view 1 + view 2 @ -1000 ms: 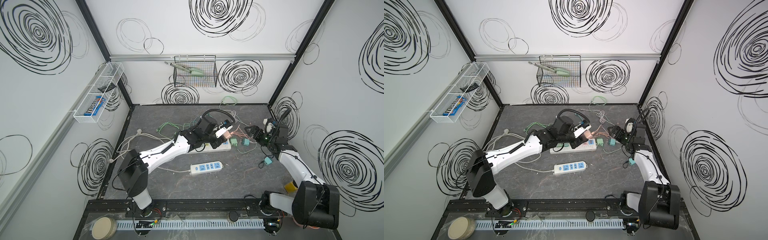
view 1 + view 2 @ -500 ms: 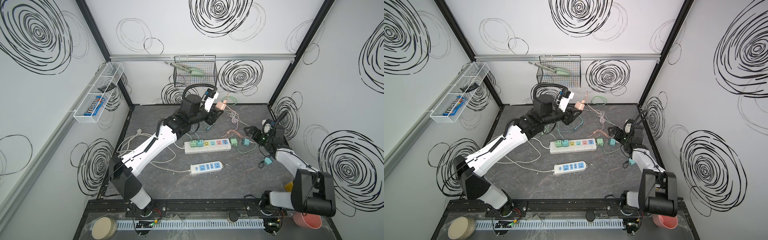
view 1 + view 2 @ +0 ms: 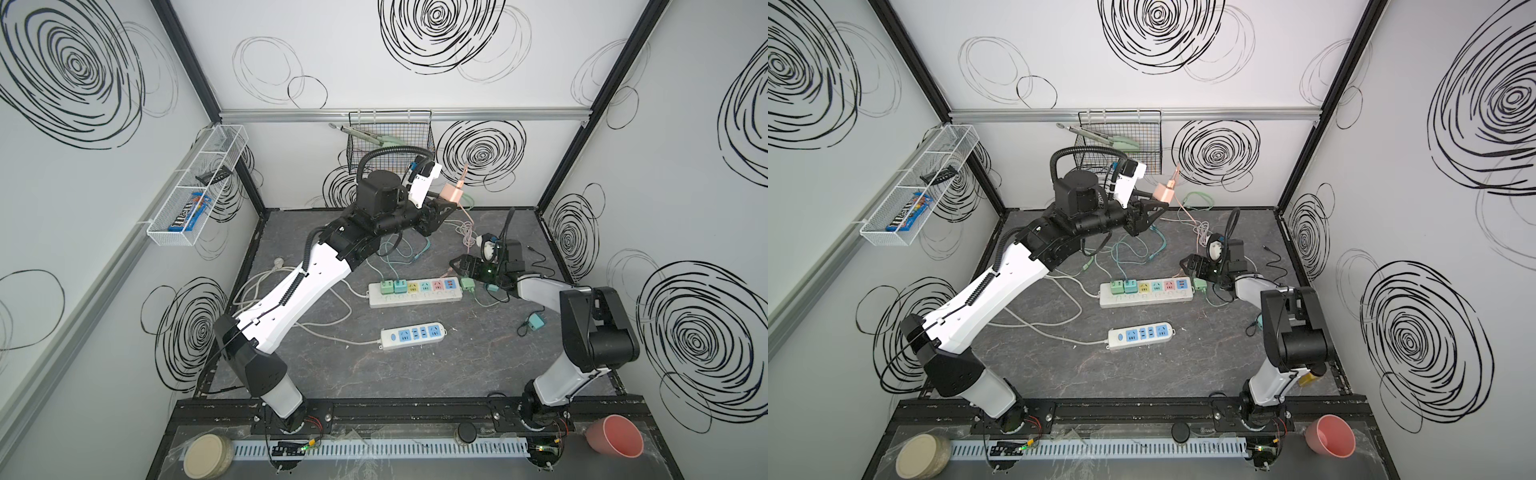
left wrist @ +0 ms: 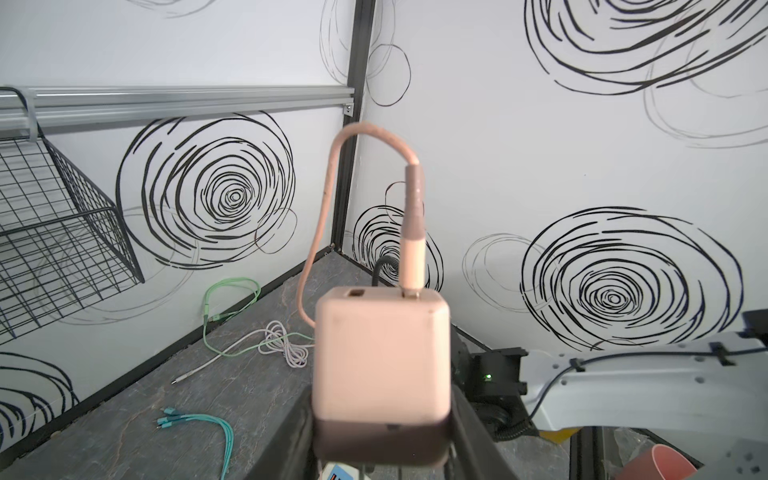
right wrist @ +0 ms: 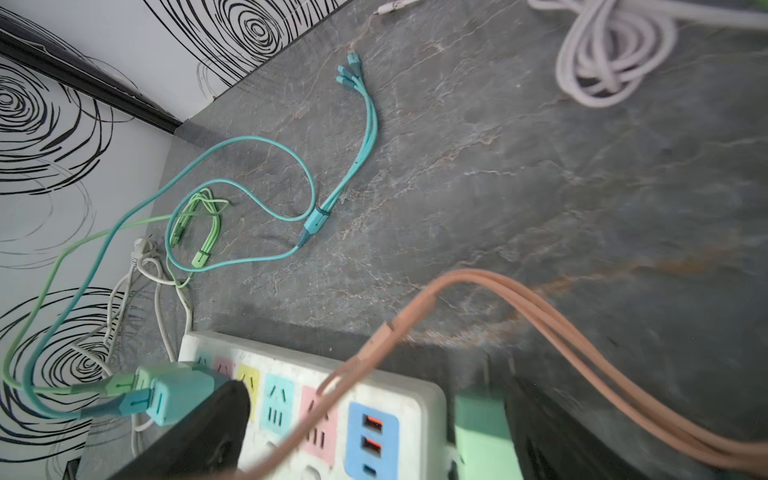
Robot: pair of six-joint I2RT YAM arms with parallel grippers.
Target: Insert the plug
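**Plug aloft, strip unguarded**

Top views: in both, my left tool (image 3: 445,204) is raised well above the table (image 3: 415,374), close to the back wall. It is partly closed on the pink plug (image 3: 451,193), whose cable end points up. The power strip (image 3: 415,293) lies flat on the table, well apart from the plug. Two plugs are seated at one end and the other sockets look free. My right tool (image 3: 459,265) hovers just beside the strip's other end with its jaws spread wide and nothing in them. A green plug (image 3: 468,283) lies loose there. In a top view the pink cable (image 3: 1187,208) drops from the plug toward the right tool.

Left wrist: the pink plug (image 4: 382,357) fills the middle, pinched low on its body between dark jaws. The pink cable (image 4: 328,199) arches up and over. I cannot see the prongs, so I cannot tell how they are turned.

Right wrist: the power strip (image 5: 415,399) sits below the open right tool (image 5: 374,440), and strands of the pink cable (image 5: 540,316) cross over its sockets.

My worries:
- The cable draped over the strip may snag on the right tool or block a socket on the way down.
- With the strip unpinned, a push could slide it.
- With the prongs unseen, they may meet the slots askew.
- The low pinch may let the plug tilt under load.
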